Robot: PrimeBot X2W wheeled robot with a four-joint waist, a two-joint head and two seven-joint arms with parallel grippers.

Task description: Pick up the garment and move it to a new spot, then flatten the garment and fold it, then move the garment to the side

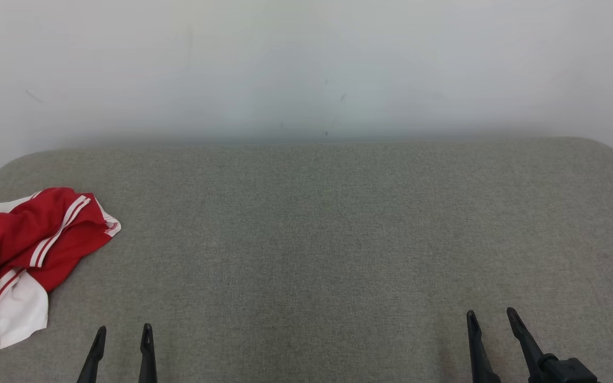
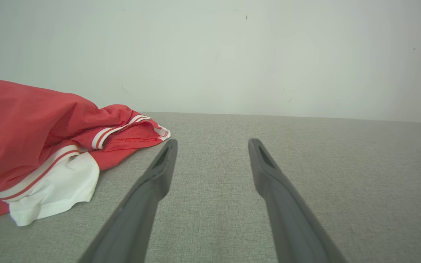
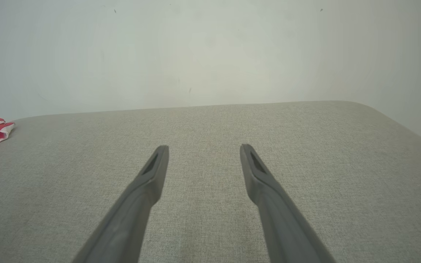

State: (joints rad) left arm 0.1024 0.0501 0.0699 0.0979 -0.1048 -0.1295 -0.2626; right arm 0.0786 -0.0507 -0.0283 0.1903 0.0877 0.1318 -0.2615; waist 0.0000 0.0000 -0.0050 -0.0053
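Item: garment [image 1: 24, 250], red, with white panels and paired white stripes (a small tag shows at one hem, its print too small to read).
Condition: crumpled in a loose heap, unfolded, with red layers lapped over one another and a white panel at the near end.
Location: on the surface [image 1: 312, 239], at its left side; the head view's left border cuts off part of the heap.
Support: grey woven cloth cover with rounded far corners, stretching rightward from the garment.
Backdrop: wall [image 1: 306, 64], pale with a few small dark marks, rising behind the garment and the far edge of the cloth.
Left jaws: spread wide, nothing between them. Their two dark fingers [image 1: 148, 351] stand just right of the garment's near end, near it but apart.
Right jaws: spread wide, nothing between them. Their fingers [image 1: 477, 346] stand well apart from the garment, far to its right.
Left wrist view: the garment lies left of the fingers, its striped hem nearest the left fingertip, with grey cloth showing between the two.
Right wrist view: a red and white corner of the garment sits at the far left edge.
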